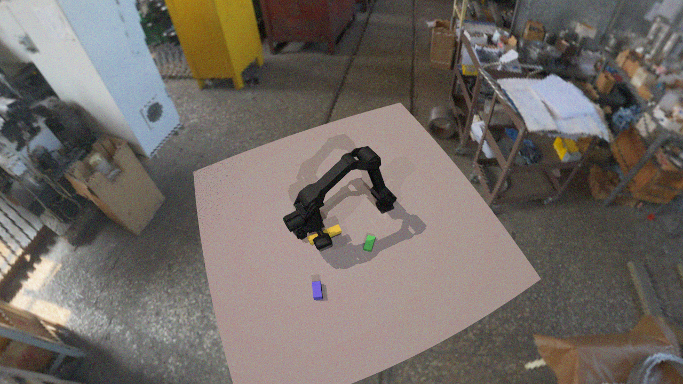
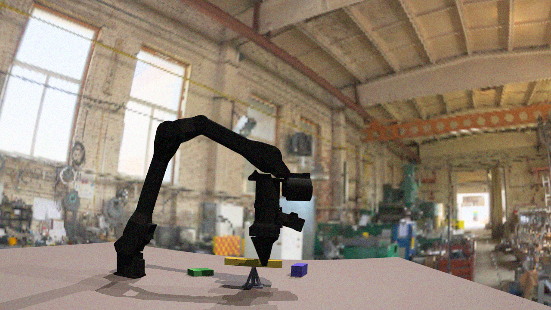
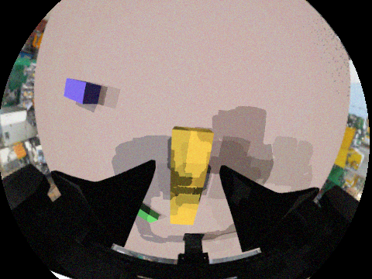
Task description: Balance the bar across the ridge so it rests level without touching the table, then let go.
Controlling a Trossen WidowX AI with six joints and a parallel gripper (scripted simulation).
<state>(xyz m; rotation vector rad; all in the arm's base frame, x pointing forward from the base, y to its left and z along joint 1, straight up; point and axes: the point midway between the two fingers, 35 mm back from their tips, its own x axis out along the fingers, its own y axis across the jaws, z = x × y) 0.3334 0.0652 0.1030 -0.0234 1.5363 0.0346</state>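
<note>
open claw [image 2: 264, 265] [image 3: 188, 167] around balanced yellow bar [image 1: 334, 231] [image 2: 235, 261] [image 3: 191, 151]

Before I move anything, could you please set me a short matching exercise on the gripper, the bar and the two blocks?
Things:
1. Gripper
2. Yellow bar
3. Green block
4. Purple block

Places and states:
A. On the table, right of the ridge in the exterior view
B. Across the ridge, off the table
C. Open, one finger on either side of the bar
D. On the table, left of the ridge in the exterior view

Right pairs: 1-C, 2-B, 3-D, 4-A
</note>
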